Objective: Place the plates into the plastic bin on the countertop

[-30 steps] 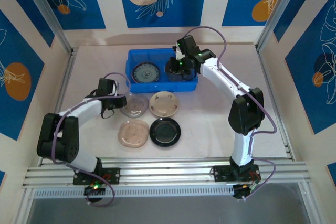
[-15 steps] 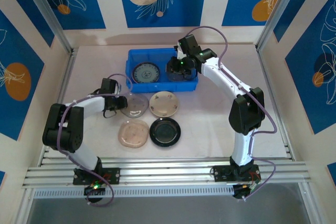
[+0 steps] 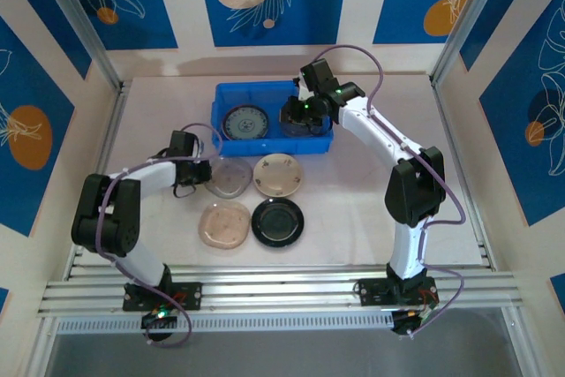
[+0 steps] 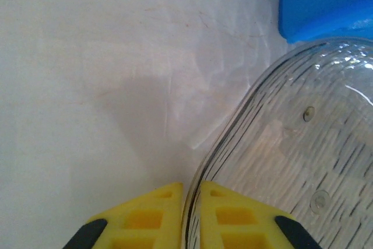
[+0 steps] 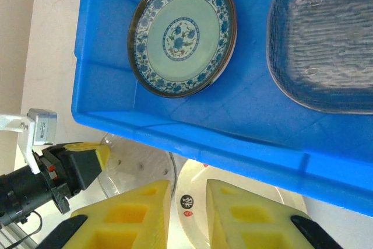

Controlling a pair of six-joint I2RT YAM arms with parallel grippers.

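Just in front of the plastic bin (image 5: 233, 144), off its near-left corner, the left gripper (image 4: 191, 195) has its jaws pinched together on the rim of a clear plate (image 4: 291, 155). That plate lies flat on the countertop (image 3: 344, 209), close by the bin's wall. Above the bin's right half the right gripper (image 5: 187, 202) hovers, jaws a little apart with nothing between them. Inside the bin lie a blue-patterned plate (image 5: 183, 33) on the left and a clear grey plate (image 5: 326, 45) on the right. A beige plate (image 3: 277, 174) sits before the bin's near wall, and a pinkish plate (image 3: 224, 223) and a black plate (image 3: 278, 222) sit farther from it. The step in hand looks like the pickup of the clear plate. Next it likely needs lifting by that rim, over the near wall and down into the bin, and the thin edge may slip.
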